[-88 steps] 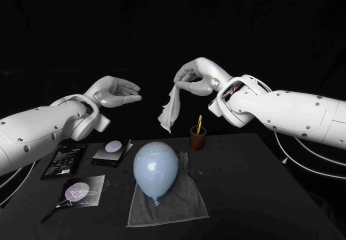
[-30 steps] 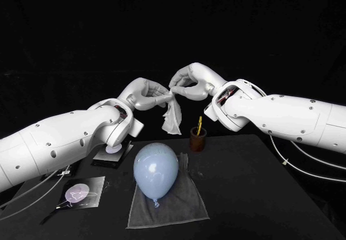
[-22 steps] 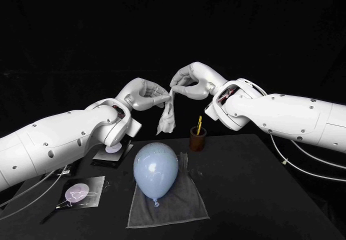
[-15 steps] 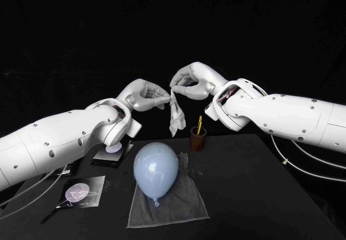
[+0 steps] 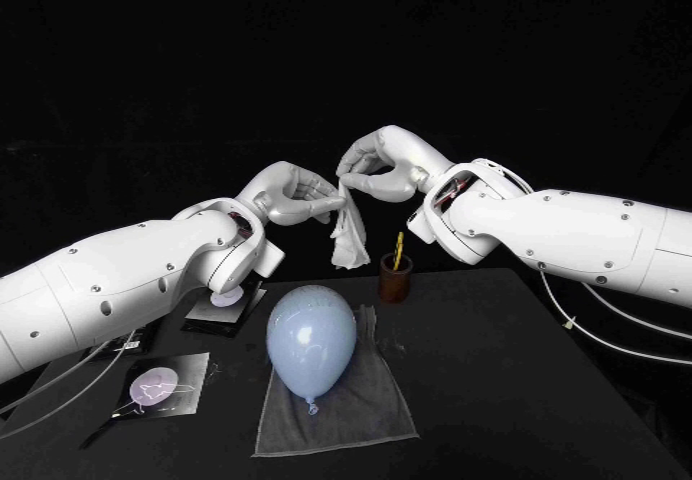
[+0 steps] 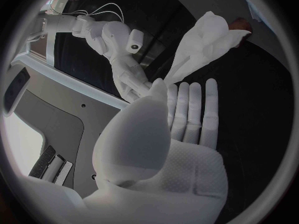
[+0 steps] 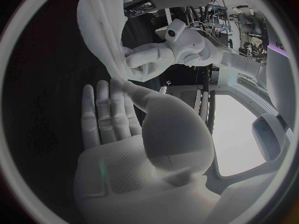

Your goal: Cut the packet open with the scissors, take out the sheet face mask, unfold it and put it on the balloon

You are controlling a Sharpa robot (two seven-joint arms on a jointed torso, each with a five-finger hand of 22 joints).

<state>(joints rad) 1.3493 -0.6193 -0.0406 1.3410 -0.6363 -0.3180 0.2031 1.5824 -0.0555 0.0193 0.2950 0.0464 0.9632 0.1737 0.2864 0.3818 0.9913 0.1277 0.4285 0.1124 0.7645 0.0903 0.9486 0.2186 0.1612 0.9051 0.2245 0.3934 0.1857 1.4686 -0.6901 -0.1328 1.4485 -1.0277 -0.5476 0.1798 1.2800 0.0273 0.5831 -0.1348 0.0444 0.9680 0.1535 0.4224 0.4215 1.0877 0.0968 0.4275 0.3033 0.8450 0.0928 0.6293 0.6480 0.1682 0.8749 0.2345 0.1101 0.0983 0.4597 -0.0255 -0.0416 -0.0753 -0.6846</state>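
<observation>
Right hand (image 5: 382,172) pinches top of sheet face mask (image 5: 346,238) between thumb and fingers, other fingers curled. Left hand (image 5: 296,195), just beside it, pinches same upper edge. Mask hangs crumpled below both hands. Balloon (image 5: 310,340) lies well below them on grey cloth (image 5: 346,415).

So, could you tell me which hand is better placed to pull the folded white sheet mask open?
Probably the left hand: its fingers pinch the folded white sheet mask at its top edge, beside the right hand, which holds it up as an anchor.
</observation>
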